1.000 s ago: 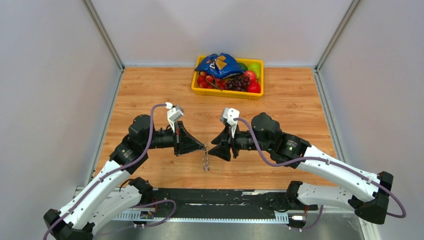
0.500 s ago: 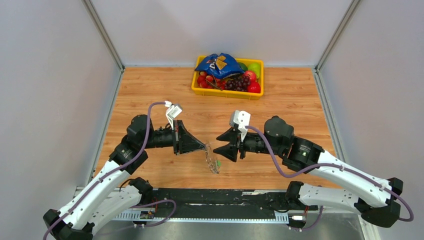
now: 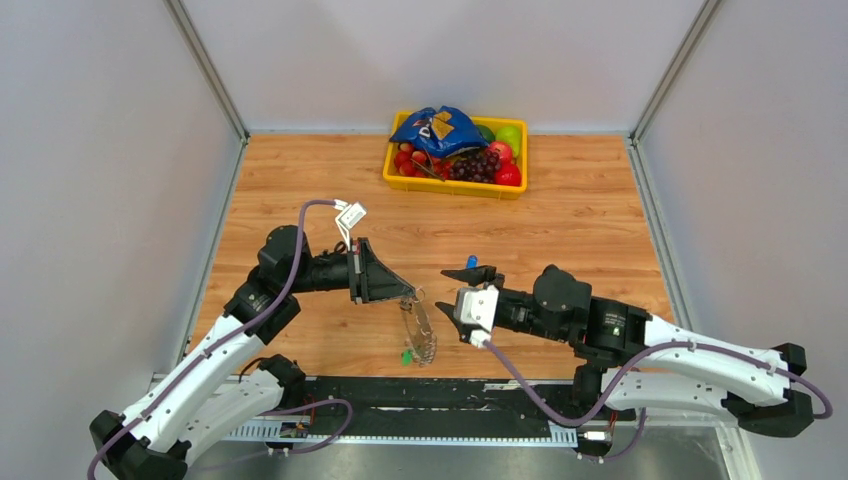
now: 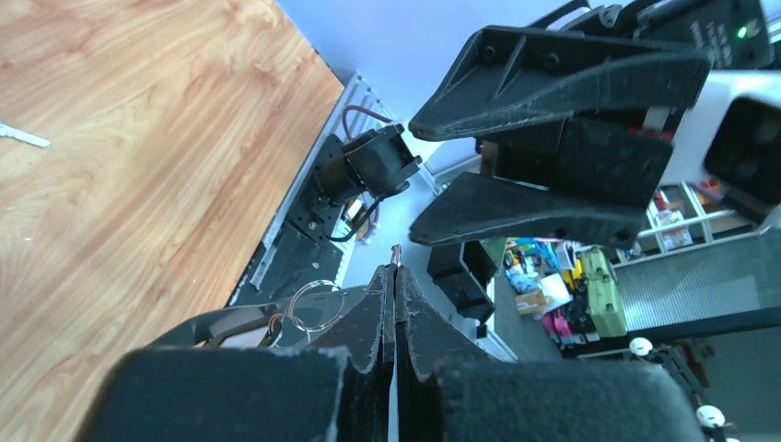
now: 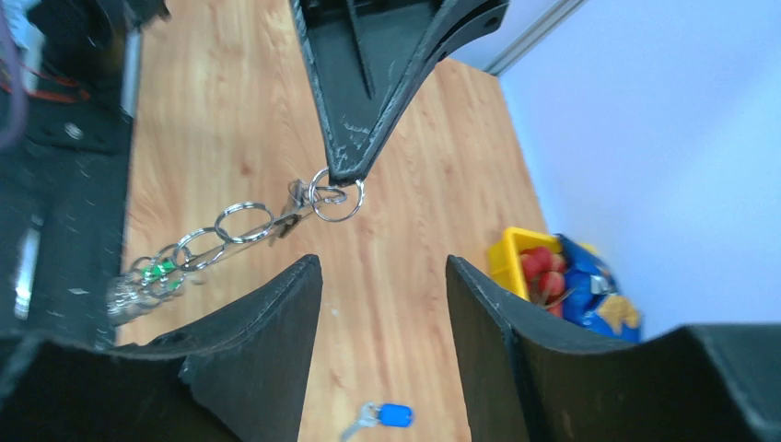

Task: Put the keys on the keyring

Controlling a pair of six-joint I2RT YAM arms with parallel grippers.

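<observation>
My left gripper (image 3: 408,294) is shut on the top ring of the keyring (image 3: 420,332), a chain of silver rings hanging down from its tip. A green-headed key (image 3: 407,355) hangs at the low end. In the right wrist view the left fingertips (image 5: 345,166) pinch the ring (image 5: 336,198), and the chain (image 5: 235,223) trails to the green key (image 5: 158,270). My right gripper (image 3: 452,297) stands open and empty, a short way right of the keyring. A blue-headed key (image 5: 391,414) lies on the wood between and beyond its fingers (image 5: 267,341). The same blue key (image 3: 470,260) shows beside the right gripper from above.
A yellow basket (image 3: 400,181) with fruit and a blue snack bag (image 3: 438,128) stands at the table's far middle. A thin silver key-like piece (image 4: 23,135) lies on the wood in the left wrist view. The black rail (image 3: 430,395) runs along the near edge.
My right gripper has drawn back to the right, turned and opened wider. The keyring now hangs lower from the left gripper alone. A blue key has come into sight on the table.
</observation>
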